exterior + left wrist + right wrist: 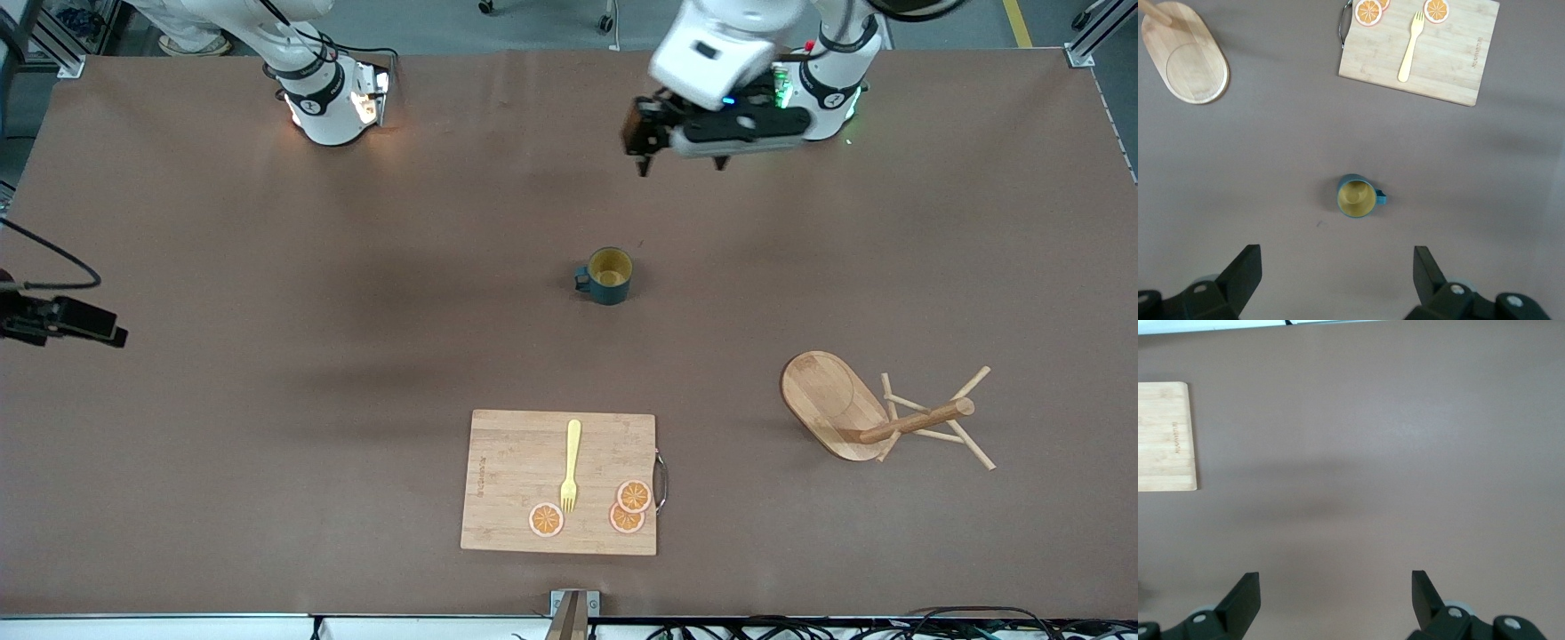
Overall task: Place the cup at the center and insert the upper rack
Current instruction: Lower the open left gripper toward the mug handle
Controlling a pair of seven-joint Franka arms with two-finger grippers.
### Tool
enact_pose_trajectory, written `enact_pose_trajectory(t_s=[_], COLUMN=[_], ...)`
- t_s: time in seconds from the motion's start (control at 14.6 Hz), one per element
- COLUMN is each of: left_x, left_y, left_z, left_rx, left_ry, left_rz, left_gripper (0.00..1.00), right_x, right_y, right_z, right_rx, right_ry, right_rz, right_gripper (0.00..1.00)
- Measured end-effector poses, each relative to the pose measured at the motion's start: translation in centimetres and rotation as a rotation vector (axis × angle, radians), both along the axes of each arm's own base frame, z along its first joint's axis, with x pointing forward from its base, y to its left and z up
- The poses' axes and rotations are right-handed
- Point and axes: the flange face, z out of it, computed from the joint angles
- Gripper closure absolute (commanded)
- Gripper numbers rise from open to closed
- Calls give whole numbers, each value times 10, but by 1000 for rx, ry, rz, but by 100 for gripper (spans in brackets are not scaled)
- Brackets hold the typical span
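Nearest the front camera lies a wooden cutting board with a metal handle on the edge toward the left arm's end of the desk. On it rest a yellow fork and three orange slices. Toward the left arm's end, a little farther from the camera, the mug tree stands upright, its oval base flat on the desk and its post and thin pegs rising from it. The cup stands upright near the middle of the desk, well apart from both the board and the mug tree, its handle turned toward the right arm's end and its yellowish inside showing. The left hand hangs in the air over bare desk between the cup and the left arm's base, its fingers spread wide and holding nothing. The right hand shows at the left edge of the front view and in its own wrist view, over bare desk beside a corner of the board, its fingers likewise spread and empty.
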Motion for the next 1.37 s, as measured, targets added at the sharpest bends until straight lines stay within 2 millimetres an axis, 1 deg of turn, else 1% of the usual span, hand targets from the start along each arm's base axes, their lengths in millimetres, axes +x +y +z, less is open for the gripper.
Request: enact_pose_trajectory(t_s=[0.14,0.27,0.34,0.48,0.62,0.75,0.89,0.96,1.1,1.23,1.37], left_x=[-32,-65,-80,-106,-128,-144,-156,-160,-164,-168,-170], left_y=[-47,-89,-107,-141,-168,-184,-194,-198,-204,-207,-207], left_z=[-23,-50,-67,-108,-158,-213,-265,-290,-332,-363,-380], left_rx=[55,97,123,174,198,213,236,245,245,245,257], left_ry=[-29,-53,-74,-145,-252,-335,-394,-429,-498,-528,-525], left_rz=[34,79,101,154,214,233,232,232,243,249,241], left_gripper=[0,0,0,0,0,0,0,0,0,0,0], right_x=[-17,-30,-35,-42,-53,-69,-85,-91,-95,-94,-94], right_y=[0,-3,-4,-6,-6,-7,-5,-4,-3,-3,-3], right_z=[17,26,28,29,25,20,19,19,19,17,16], right_rx=[3,5,6,8,10,-2,-3,-3,-4,-6,-7], right_ry=[-18,-26,-26,-20,-13,-19,-18,-21,-28,-34,-32], right_rz=[1,-2,-3,-2,1,4,10,11,13,13,13], right_gripper=[0,0,0,0,0,0,0,0,0,0,0])
